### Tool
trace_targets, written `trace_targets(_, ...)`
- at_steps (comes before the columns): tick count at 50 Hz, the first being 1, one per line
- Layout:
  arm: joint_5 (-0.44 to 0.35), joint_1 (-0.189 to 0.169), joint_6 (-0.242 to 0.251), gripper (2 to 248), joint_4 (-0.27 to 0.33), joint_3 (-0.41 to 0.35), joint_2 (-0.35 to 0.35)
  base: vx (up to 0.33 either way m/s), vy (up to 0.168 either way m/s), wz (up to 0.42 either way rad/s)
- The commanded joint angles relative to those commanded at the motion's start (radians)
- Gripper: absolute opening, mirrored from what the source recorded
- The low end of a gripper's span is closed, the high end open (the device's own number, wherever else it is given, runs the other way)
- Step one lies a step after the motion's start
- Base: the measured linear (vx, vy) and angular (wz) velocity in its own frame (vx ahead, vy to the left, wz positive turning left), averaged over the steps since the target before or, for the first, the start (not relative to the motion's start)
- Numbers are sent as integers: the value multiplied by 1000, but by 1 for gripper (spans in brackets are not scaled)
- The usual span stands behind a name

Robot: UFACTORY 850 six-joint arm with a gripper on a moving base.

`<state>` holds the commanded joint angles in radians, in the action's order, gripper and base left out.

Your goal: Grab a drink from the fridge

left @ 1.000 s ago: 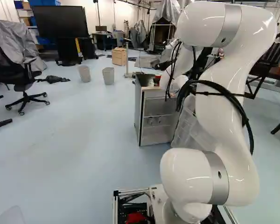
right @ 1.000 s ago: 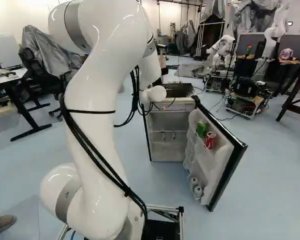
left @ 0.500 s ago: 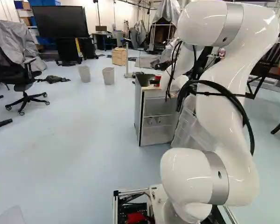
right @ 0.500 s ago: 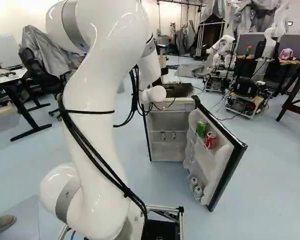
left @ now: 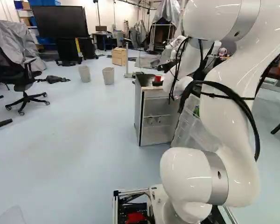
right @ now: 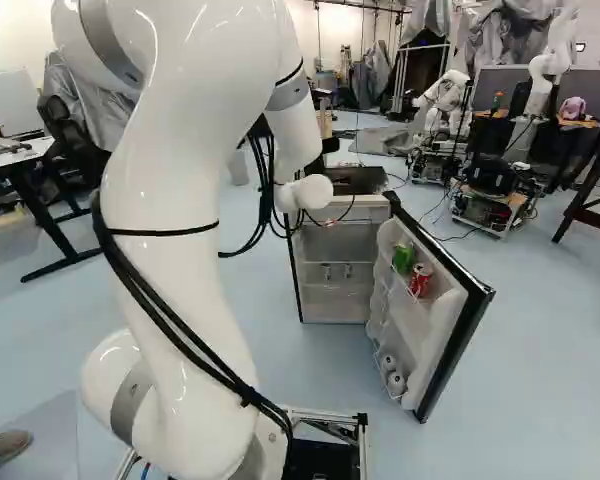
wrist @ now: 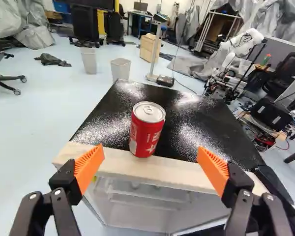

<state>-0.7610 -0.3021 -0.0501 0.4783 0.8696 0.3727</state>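
The jaws stand wide apart and hold nothing, their orange pads point(wrist: 90, 164) clear of the red can point(wrist: 147, 132). That can is upright just ahead of the opening, near the pale front edge point(wrist: 182, 172) of the black fridge top point(wrist: 191, 120); neither side touches it.

Below, the fridge point(left: 138, 112) is open, its door point(right: 455, 350) swung out. The upper door shelf carries a green can point(right: 403, 258) and a second red can point(right: 421, 280), side by side; lower down sit two pale, round-topped things I can't identify.

As I judge it, the door part is done and one drink is outside the cold compartment, though whether it came from in there I can't tell. If it is the drink wanted, what remains is either a fresh grip or simply backing the arm point(left: 233, 102) away; if not, a can from the door has yet to be taken. A careless sideways sweep could tip the can on top.

Farther off are two bins point(left: 84, 73) and another robot point(right: 445, 95).
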Motion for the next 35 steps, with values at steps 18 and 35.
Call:
trace_targets(18, 0, -55, 0, 247, 0, -45, -62, 0, 0, 0)
trace_targets(35, 11, -109, 0, 247, -2, -71, -120, 0, 0, 0)
